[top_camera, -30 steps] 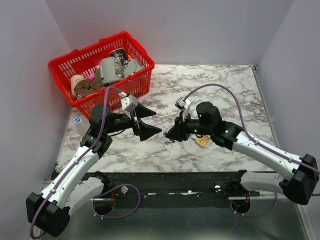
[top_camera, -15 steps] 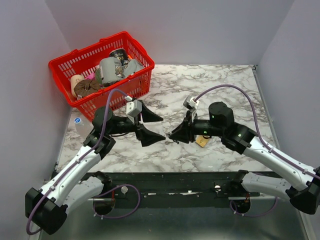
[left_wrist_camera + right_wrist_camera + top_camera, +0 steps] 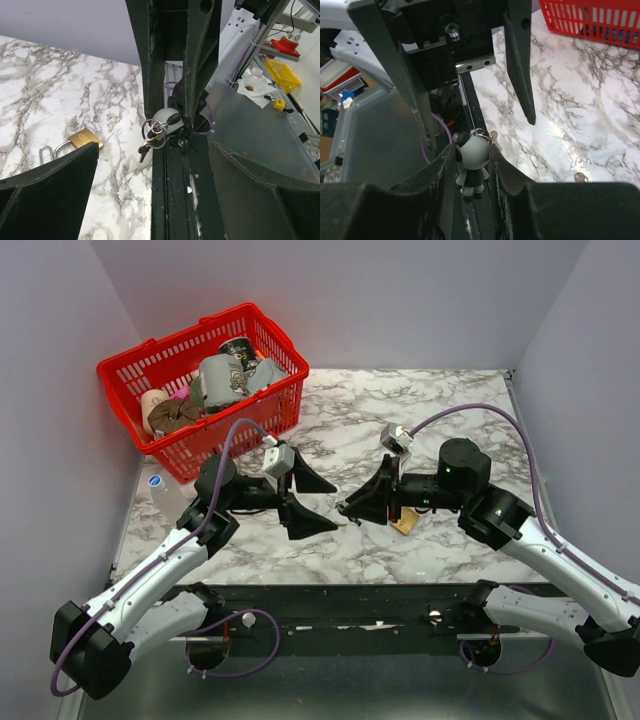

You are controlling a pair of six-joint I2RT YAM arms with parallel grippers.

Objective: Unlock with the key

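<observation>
My right gripper (image 3: pixel 348 508) is shut on a small grey-and-black panda fob (image 3: pixel 471 159) and holds it above the marble table, as the right wrist view (image 3: pixel 471 149) shows. From the fob's rings (image 3: pixel 154 133) hangs the key (image 3: pixel 143 150), with a dark head and a short blade, loose in the air. My left gripper (image 3: pixel 330 506) is open wide and empty. It faces the fob from the left, with its fingers (image 3: pixel 520 65) a short gap away. A brass padlock (image 3: pixel 85 138) with a silver shackle lies on the table under the right wrist (image 3: pixel 405 523).
A red basket (image 3: pixel 258 316) full of odds and ends stands at the back left. A bottle with a blue cap (image 3: pixel 156 483) lies by the left wall. The black rail (image 3: pixel 330 602) runs along the near edge of the table (image 3: pixel 450 410).
My left gripper has moved right, toward the fob. My right wrist has risen and turned, with the fob still in its fingers.
</observation>
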